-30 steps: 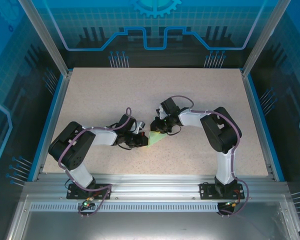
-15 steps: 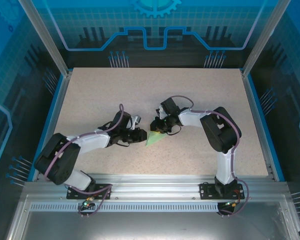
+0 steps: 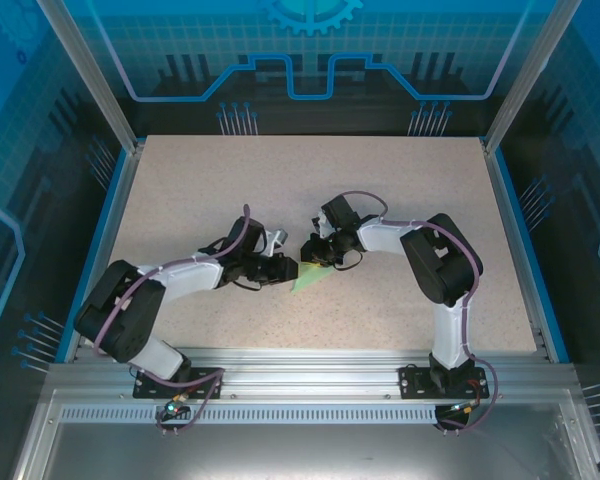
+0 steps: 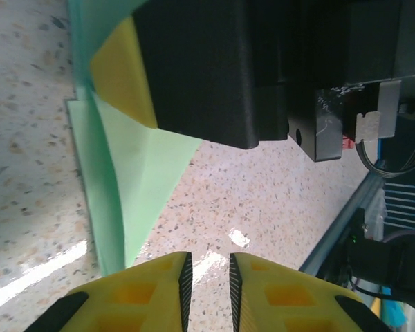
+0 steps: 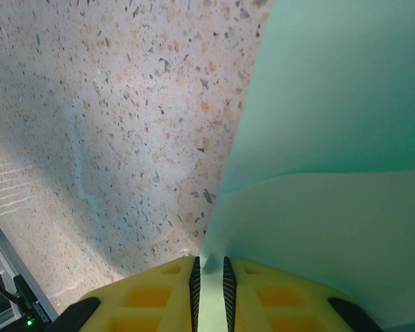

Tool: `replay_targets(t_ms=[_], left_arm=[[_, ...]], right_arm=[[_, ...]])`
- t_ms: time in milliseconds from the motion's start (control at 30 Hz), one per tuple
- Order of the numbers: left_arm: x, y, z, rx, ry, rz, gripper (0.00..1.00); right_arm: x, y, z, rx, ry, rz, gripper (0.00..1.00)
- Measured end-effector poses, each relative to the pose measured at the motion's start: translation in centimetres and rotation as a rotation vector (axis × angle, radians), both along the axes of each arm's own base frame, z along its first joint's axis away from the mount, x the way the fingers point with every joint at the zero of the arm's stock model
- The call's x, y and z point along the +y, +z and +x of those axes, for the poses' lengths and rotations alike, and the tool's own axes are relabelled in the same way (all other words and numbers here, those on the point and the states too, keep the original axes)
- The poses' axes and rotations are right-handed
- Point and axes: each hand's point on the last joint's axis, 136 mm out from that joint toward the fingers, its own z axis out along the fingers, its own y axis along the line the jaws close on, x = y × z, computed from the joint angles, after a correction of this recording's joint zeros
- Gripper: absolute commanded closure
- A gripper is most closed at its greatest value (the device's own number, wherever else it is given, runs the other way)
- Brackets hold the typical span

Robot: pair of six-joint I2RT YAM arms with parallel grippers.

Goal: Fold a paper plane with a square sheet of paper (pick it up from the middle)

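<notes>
Paper first: the sheet of paper (image 3: 315, 278), pale mint-green, sits on the speckled table (image 3: 230, 190) in the middle of the workspace, right between my two grippers. From above it reads as a small wedge with sharp, straight edges.

Over to my right gripper (image 3: 313, 257): it is down low at the far side of the sheet, and the wrist camera tells the story. The yellow fingers (image 5: 152, 297) are slightly apart with the green paper showing in the gap between them, so that hand is not clamped on the sheet. The paper spreads away to the right of that view in two shades of green, split by a straight line. Bare speckled table lies to the left.

Now my left gripper (image 3: 286, 268): it comes in from the left, just beside the sheet's left edge. On its wrist camera, my two yellow fingers (image 4: 145, 290) stand slightly apart. Only table shows through the narrow slot between them, so there is nothing in that grip. Just past them, a lighter triangle of the paper lies flat on the table. A darker green strip rises up along the left toward the right gripper's yellow pad and black body. I cannot tell whether my left fingertip touches the paper.
</notes>
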Motion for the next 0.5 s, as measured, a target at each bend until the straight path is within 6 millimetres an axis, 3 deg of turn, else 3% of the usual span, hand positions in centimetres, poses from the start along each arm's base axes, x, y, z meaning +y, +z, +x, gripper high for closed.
replay_targets(t_ms=[267,500], left_arm=[[-1.8,-1.3,0.1,0.058,-0.082,-0.031,0.72],[-1.5,-3.0,-0.5,0.096,-0.109,0.007,0.73]], right_arm=[[0.0,0.0,0.0,-0.001,0.001,0.004,0.78],[0.0,0.0,0.0,0.000,0.001,0.006,0.78]])
